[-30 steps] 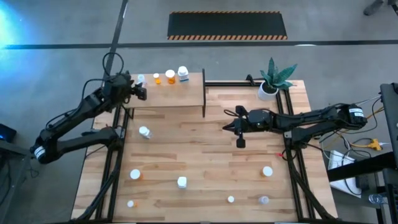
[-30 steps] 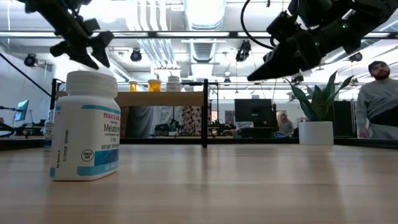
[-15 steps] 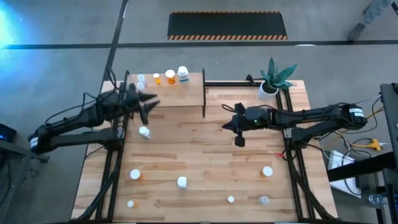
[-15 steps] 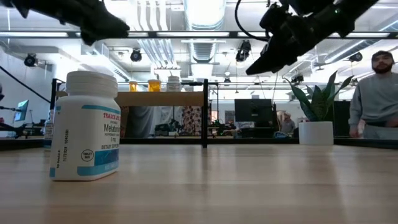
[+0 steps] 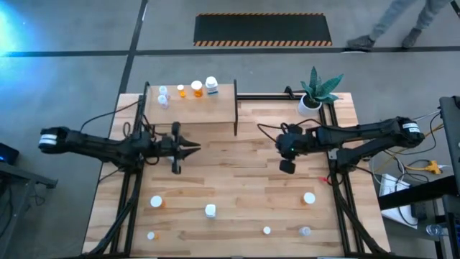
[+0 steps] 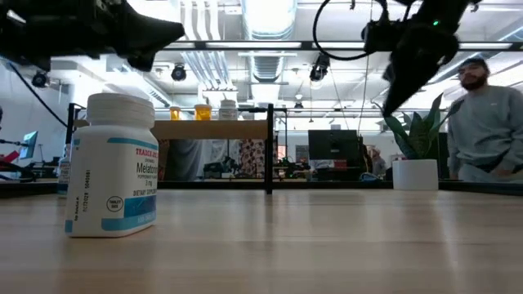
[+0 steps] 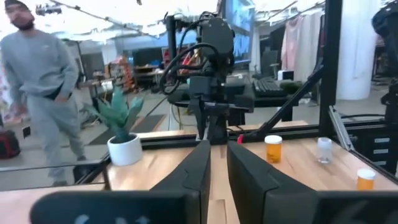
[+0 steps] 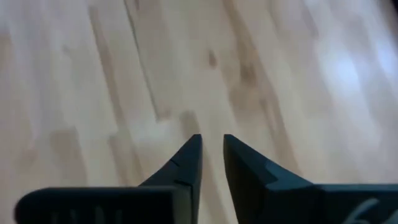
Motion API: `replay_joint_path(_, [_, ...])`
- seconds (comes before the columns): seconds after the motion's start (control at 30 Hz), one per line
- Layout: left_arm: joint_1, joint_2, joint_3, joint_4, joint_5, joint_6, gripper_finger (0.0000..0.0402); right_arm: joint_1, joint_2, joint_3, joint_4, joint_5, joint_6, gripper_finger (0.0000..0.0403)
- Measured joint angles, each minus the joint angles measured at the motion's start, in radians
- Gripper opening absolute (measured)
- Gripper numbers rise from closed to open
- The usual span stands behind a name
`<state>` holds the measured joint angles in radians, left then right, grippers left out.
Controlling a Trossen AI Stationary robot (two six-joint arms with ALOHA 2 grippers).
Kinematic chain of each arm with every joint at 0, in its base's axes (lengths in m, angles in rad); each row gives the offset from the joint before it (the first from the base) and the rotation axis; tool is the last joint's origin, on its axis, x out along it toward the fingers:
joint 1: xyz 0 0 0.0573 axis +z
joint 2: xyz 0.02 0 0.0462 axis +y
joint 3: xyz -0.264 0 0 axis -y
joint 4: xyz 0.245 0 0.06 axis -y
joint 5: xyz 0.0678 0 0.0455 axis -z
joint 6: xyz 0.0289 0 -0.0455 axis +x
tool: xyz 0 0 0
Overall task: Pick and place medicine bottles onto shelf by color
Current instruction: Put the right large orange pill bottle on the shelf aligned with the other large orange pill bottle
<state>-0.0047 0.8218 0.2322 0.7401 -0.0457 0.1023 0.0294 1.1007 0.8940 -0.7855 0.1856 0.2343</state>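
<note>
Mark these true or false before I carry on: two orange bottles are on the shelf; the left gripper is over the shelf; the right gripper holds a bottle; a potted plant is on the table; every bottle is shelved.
1. Two orange bottles stand on the shelf. True.
2. The left gripper is over the shelf. False: it hangs over the tabletop, in front of the shelf.
3. The right gripper holds a bottle. False: it is empty, with bare wood beneath it.
4. A potted plant stands on the table. True.
5. Every bottle is shelved. False: several stand on the tabletop, such as a white bottle.
</note>
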Motion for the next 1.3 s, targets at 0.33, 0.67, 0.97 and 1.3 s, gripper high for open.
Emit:
replay_joint_path(0.33, [-0.029,0.257,-0.013,0.258,0.009,0.045,0.0031,0.229,0.000,0.114,-0.347,-0.002,0.451,0.0165])
replay_joint_path(0.67, [-0.030,0.349,0.000,0.353,0.022,0.042,0.0031,0.505,0.015,0.126,-0.440,-0.037,0.854,0.0310])
replay_joint_path(0.97, [-0.031,0.341,0.000,0.353,0.027,0.039,0.0031,0.723,0.072,0.130,-0.440,-0.098,1.112,0.0363])
replay_joint_path(1.3, [-0.030,0.350,-0.001,0.352,0.026,0.062,0.0031,0.842,0.204,0.117,-0.431,-0.100,1.186,0.0364])
